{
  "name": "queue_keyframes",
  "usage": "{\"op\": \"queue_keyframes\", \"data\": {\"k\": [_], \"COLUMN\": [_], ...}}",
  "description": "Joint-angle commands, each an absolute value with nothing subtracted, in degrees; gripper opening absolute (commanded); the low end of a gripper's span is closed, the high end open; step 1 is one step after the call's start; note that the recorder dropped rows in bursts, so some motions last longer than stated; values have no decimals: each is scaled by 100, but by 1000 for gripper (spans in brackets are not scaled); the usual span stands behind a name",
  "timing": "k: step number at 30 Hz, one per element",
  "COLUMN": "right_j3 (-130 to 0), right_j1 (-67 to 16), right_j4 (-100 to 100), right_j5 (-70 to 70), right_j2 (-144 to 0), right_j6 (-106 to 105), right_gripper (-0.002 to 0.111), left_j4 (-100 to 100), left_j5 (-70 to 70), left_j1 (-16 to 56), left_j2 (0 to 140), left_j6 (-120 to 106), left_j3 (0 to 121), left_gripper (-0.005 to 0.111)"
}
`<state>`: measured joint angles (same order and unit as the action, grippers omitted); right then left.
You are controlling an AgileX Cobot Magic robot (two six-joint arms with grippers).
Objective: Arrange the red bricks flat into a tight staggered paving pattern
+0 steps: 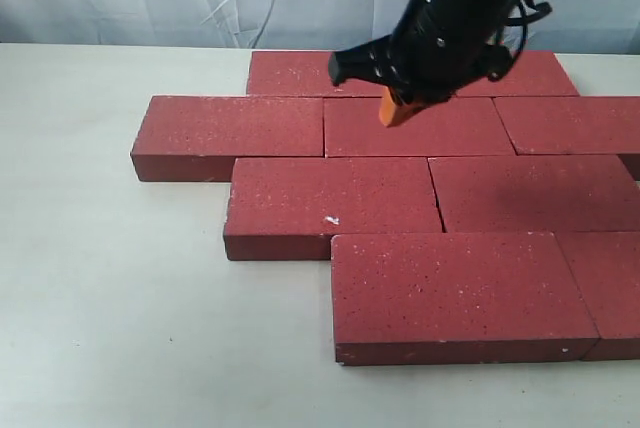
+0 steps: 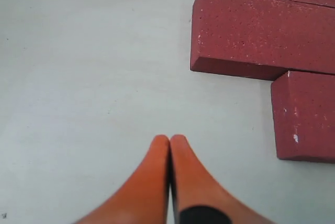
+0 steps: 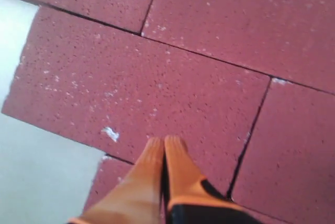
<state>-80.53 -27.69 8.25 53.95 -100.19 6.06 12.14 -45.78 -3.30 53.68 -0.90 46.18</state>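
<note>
Looked to me like the laying was basically done. The red bricks (image 1: 430, 188) lay flat on the worktop (image 1: 100, 278) in four offset rows, with the joints mostly thin dark lines. The right gripper (image 3: 164, 144) hung over the middle of the patch, pinched closed on nothing. The left gripper (image 2: 169, 141) was closed and empty too, over bare worktop beside the row ends. My guess for next was just nudging edges tighter. The bricks were matte, gritty, pale-speckled, square-edged slabs, one with a white chip (image 1: 332, 219).

Overview, near wrists, perhaps sharing chipped brick (image 1: 335, 203)
</note>
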Motion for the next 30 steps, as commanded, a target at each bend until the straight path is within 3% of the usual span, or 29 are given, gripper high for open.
{"op": "queue_keyframes", "data": {"k": [1,11,24,30], "right_j3": [-6849,-5212,-4998,-4998], "right_j1": [-2734,-2734,-2717,-2296], "right_j4": [627,363,-478,-395], "right_j5": [4848,4409,4321,4138], "right_j2": [-9143,-7455,-7043,-7043], "right_j6": [685,945,1519,1519], "right_gripper": [-1,-1,-1,-1], "left_j4": [1317,1472,1305,1201], "left_j5": [-4569,-4835,-4833,-4772], "left_j1": [-343,-343,-343,-343], "left_j2": [4519,3001,2872,2872], "left_j6": [-149,-206,-362,-362], "left_j3": [4032,3348,3205,3205], "left_gripper": [0,0,0,0]}}
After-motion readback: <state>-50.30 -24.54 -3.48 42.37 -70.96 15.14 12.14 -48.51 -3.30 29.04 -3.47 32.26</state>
